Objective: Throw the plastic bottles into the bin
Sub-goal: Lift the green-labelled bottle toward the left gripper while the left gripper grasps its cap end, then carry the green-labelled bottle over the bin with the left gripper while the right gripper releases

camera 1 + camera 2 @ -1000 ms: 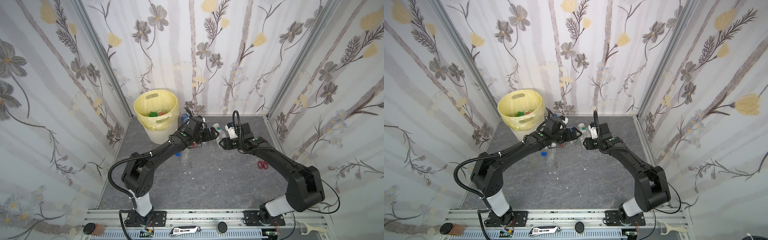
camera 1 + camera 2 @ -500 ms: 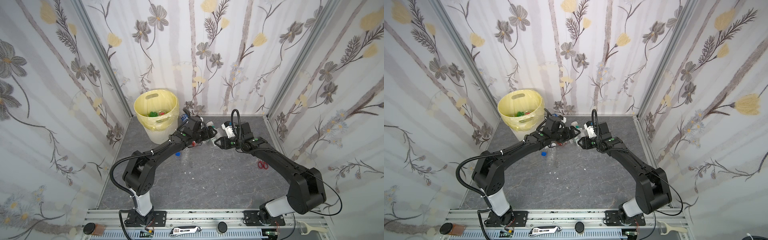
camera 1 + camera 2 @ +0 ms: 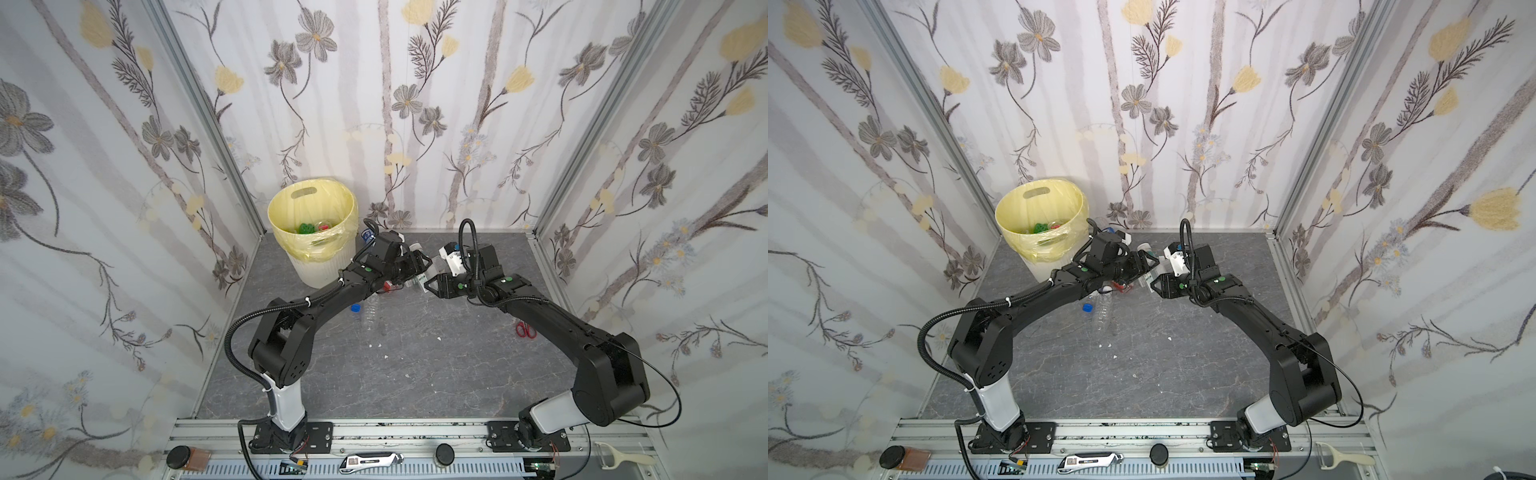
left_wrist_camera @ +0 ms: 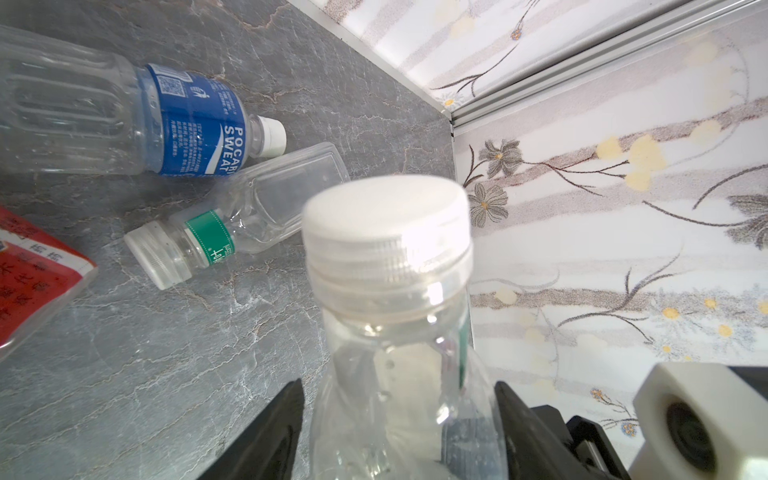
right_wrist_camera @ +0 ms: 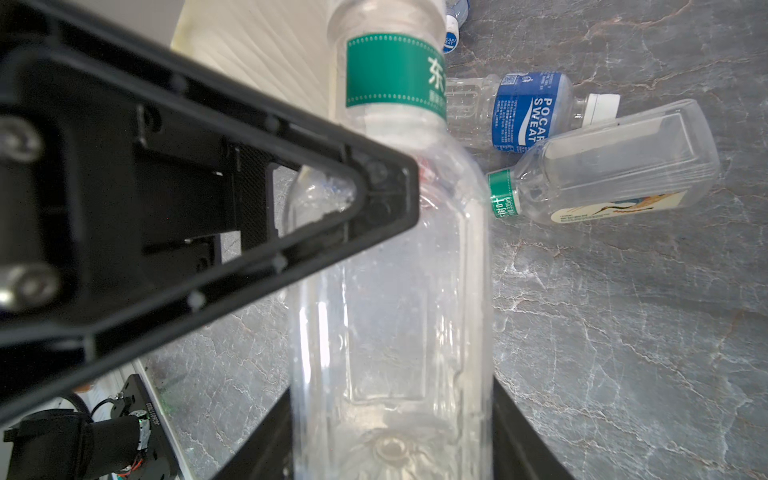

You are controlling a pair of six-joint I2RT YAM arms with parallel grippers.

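The right hand (image 5: pixel 390 390) grips the held bottle (image 5: pixel 395 299) by its base, off the table (image 3: pixel 415 374), near the middle and to the right of the bin (image 3: pixel 286 212). The left hand (image 4: pixel 398 386) has its jaws on either side of the shoulder, very close to the plastic. Whether they press it yet I cannot tell.

The likeliest slip is in this hand-over. If the right hand lets go before the left has a firm hold, the held bottle would drop among those lying below. The shoulder tapers and the wall looks thin (empty plastic gives under a squeeze), so jaws set there could slide toward the cap or dent it and lose it. The hands are also very near each other, with a left finger (image 5: pixel 208 187) lying across the plastic, so a small misjudged move could knock them together. On a swing to the bin, the free end could catch the rim.

The bin, lined in pale yellow, holds what looks like a green bottle (image 3: pixel 306 227) and some clear plastic with a touch of red, and it has plenty of room. The held bottle looks empty, with its white cap on. On the table lie:
- a blue-label bottle (image 4: pixel 124 120), capped;
- a flat bottle (image 4: pixel 274 199) just beside that cap;
- a red-label bottle (image 4: pixel 29 270), partly in view;
- a clear bottle (image 3: pixel 370 316), seen in both top views beside a loose blue cap (image 3: pixel 355 308).
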